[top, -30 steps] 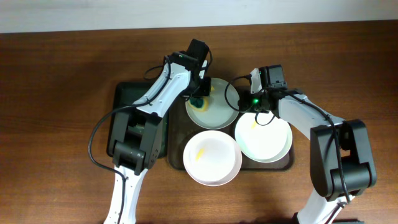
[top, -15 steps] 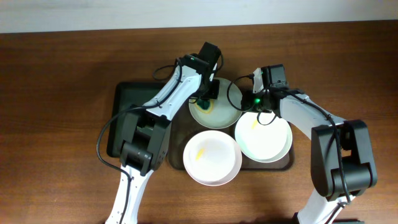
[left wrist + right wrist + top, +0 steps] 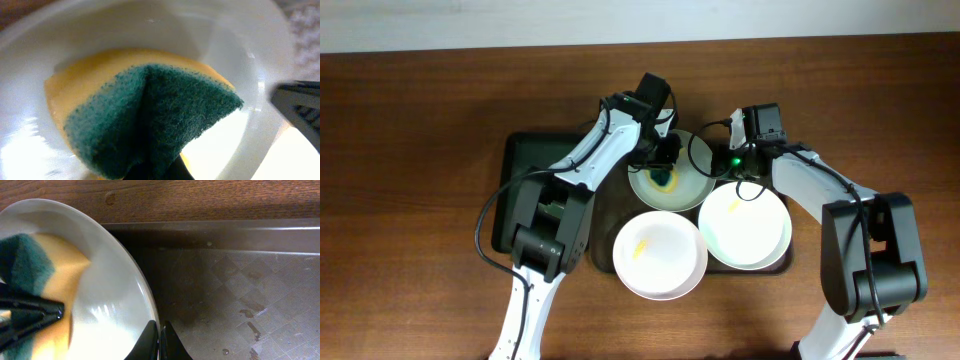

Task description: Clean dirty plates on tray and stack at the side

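Three white plates lie on the brown tray (image 3: 605, 205). The back plate (image 3: 685, 188) is held at its right rim by my right gripper (image 3: 728, 168), shut on the rim (image 3: 156, 339). My left gripper (image 3: 663, 160) is shut on a yellow and green sponge (image 3: 663, 177) and presses it into the middle of that plate (image 3: 150, 30). The sponge fills the left wrist view (image 3: 150, 117) and shows in the right wrist view (image 3: 35, 275). The front plate (image 3: 660, 253) has a yellow smear. The right plate (image 3: 745, 225) has a small yellow mark near its rim.
A dark green tray (image 3: 525, 165) lies to the left of the brown tray, under the left arm. Bare wooden table (image 3: 410, 200) surrounds both trays. The brown tray's patterned floor (image 3: 250, 280) has small wet spots.
My left gripper has carried the sponge from the plate's left edge to its middle. The back plate has shifted slightly forward and right. The right gripper has kept its hold.
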Controlling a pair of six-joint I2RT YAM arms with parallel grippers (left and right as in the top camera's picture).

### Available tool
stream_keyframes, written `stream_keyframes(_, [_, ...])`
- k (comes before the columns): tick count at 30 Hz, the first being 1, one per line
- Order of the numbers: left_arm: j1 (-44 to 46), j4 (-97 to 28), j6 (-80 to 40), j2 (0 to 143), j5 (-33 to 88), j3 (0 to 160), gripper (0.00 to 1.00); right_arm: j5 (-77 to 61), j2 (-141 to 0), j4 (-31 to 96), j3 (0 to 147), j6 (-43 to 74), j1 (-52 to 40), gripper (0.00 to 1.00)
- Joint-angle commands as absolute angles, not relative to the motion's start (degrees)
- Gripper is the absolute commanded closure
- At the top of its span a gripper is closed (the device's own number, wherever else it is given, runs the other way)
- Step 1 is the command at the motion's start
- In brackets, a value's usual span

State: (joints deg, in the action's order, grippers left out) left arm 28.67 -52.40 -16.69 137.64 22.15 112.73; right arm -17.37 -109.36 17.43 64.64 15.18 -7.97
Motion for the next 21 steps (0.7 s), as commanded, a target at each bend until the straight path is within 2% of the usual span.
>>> stream_keyframes(1, [28.93, -51.09, -17.10, 143.68, 38.20, 109.89, 1.00, -19.97, -110.10, 17.06, 64.23, 15.55, -9.17, 0.96])
stream_keyframes(5, [24.16, -50.22, -17.12, 143.46, 46.98, 112.22, 1.00, -19.97, -110.10, 17.06, 64.23, 15.55, -9.17, 0.96])
stream_keyframes(10, [16.97, -54.89, -17.10, 137.08, 47.09, 122.56, 1.00, -19.97, -110.10, 17.08, 64.23, 15.53, -9.17, 0.96])
stream_keyframes(14, [10.94, -61.87, -17.04, 127.39, 41.95, 126.39, 1.00, -19.99, -110.10, 17.08, 64.23, 15.53, -9.17, 0.96])
stream_keyframes(15, [9.67, -65.23, -15.22, 125.29, 38.74, 126.39, 1.00, -20.01, -110.10, 17.10, 64.23, 15.53, -9.17, 0.91])
stream_keyframes(16, [8.60, -68.60, -12.23, 123.66, 34.30, 126.39, 1.00, -20.40, -110.10, 17.10, 64.23, 15.49, -9.17, 0.81])
stream_keyframes(17, [7.73, -73.58, -10.02, 121.97, 24.67, 126.39, 1.00, -20.40, -110.10, 17.08, 64.23, 15.49, -9.17, 0.71])
stream_keyframes(18, [7.16, -80.20, -10.02, 120.84, 9.21, 126.39, 1.00, -20.38, -110.10, 17.08, 64.23, 15.51, -9.17, 0.65])
stream_keyframes(20, [7.25, -90.78, -18.26, 120.97, -11.60, 124.31, 1.00, -20.34, -110.10, 17.08, 64.23, 15.49, -9.17, 0.60])
stream_keyframes(21, [7.38, -90.85, -18.85, 120.97, -11.86, 122.91, 1.00, -20.34, -110.10, 17.08, 64.23, 15.49, -9.17, 0.60])
